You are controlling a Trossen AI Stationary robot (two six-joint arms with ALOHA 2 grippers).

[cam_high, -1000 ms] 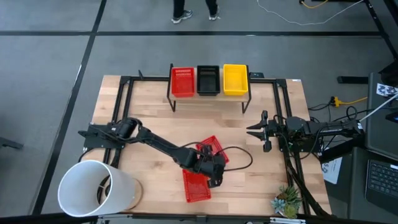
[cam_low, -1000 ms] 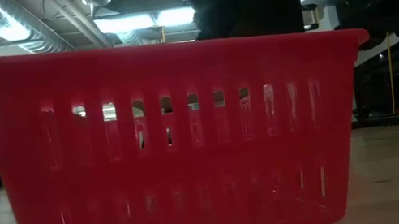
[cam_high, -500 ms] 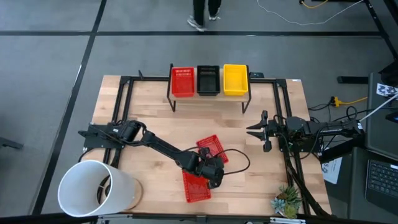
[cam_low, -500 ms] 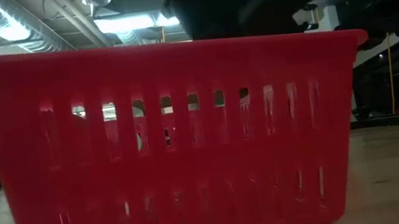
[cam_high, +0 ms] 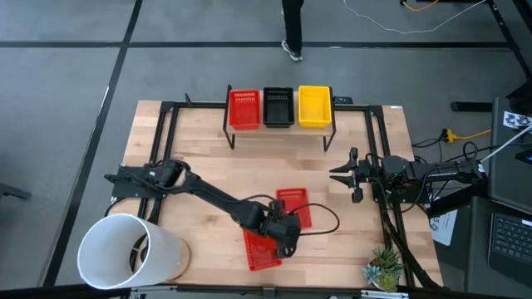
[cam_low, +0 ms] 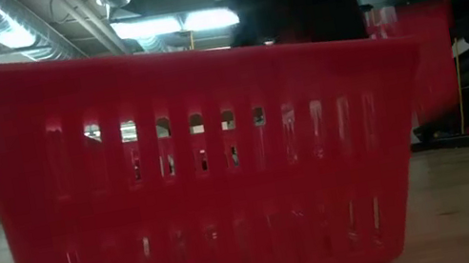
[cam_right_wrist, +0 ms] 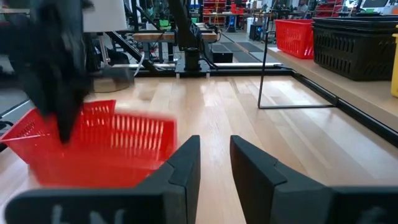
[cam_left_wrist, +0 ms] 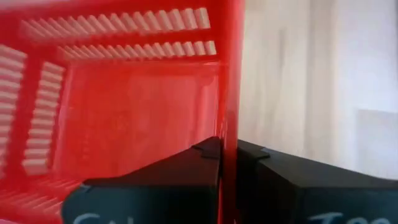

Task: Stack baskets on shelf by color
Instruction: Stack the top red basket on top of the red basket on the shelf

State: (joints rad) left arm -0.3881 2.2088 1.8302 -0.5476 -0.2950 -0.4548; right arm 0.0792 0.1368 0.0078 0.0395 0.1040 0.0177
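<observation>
— Looking at the baskets, what are they like?

— Small rectangular plastic trays with slotted mesh walls. On the shelf [cam_high: 279, 124], a light wood plank on thin black legs at the far side of the table [cam_high: 208, 170], sit a red basket [cam_high: 243, 109], a black basket [cam_high: 278, 107] and a yellow basket [cam_high: 314, 106], side by side.

— And the other two red ones?

— One lies on the wood tabletop and one is held up off it, toward the near edge. The near red basket [cam_high: 261, 248] rests flat; the held red basket [cam_high: 293, 207] is just beyond it.

— Held how?

— The left gripper [cam_high: 285, 235] has its fingers [cam_left_wrist: 186, 168] pinched tight on that basket's thin wall, one finger inside, one outside.

— The right gripper [cam_high: 345, 174]?

— It waits at the table's right edge, well apart from the baskets, fingers [cam_right_wrist: 186, 162] narrowly parted, gripping nothing.
</observation>
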